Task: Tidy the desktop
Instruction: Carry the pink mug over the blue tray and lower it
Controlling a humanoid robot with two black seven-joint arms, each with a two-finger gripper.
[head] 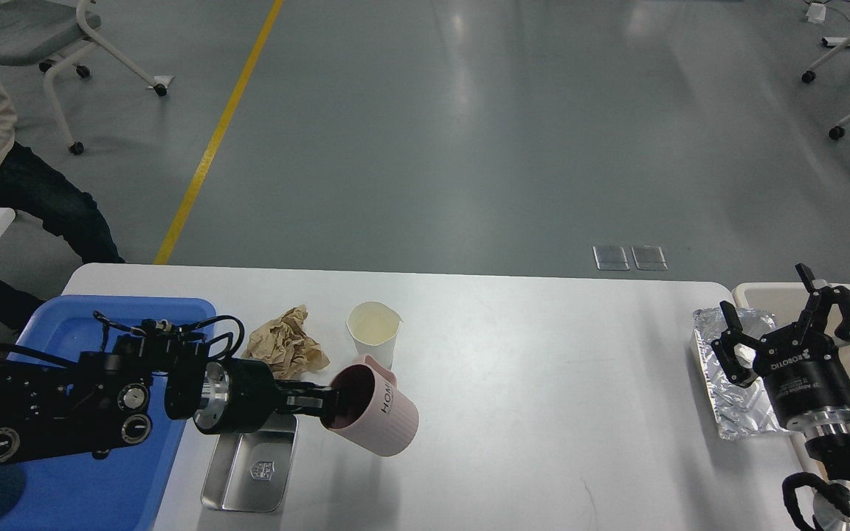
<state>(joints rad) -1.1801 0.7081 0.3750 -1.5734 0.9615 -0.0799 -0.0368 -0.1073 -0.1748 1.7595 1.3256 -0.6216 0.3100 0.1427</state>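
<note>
Desktop: the white desktop [513,369] fills the near half of our view, wide, with rounded far corners; it lies under both our pincers.
Left pincer: our left gripper [325,404] reaches in from the left over the near-left part of the desktop, its fingers pinching the rim of a pink mug [377,409], one finger inside the mouth.
Pink mug: tilted, mouth toward our left arm, its base end low toward the tabletop; we cannot tell whether it touches.
Right pincer: our right gripper [786,317] hangs over the desktop's right end, fingers spread wide, holding nothing.
Foil tray: a foil tray [727,383] lies at the right edge, partly behind that gripper.
Paper cup: a paper cup [374,328] stands upright just beyond the mug.
Crumpled paper: a brown paper wad [285,345] lies left of the cup.
Metal tray: a small steel tray [251,468] lies near, below our left wrist.
Blue tray: a blue tray [93,487] sits at the desktop's left end.
</note>
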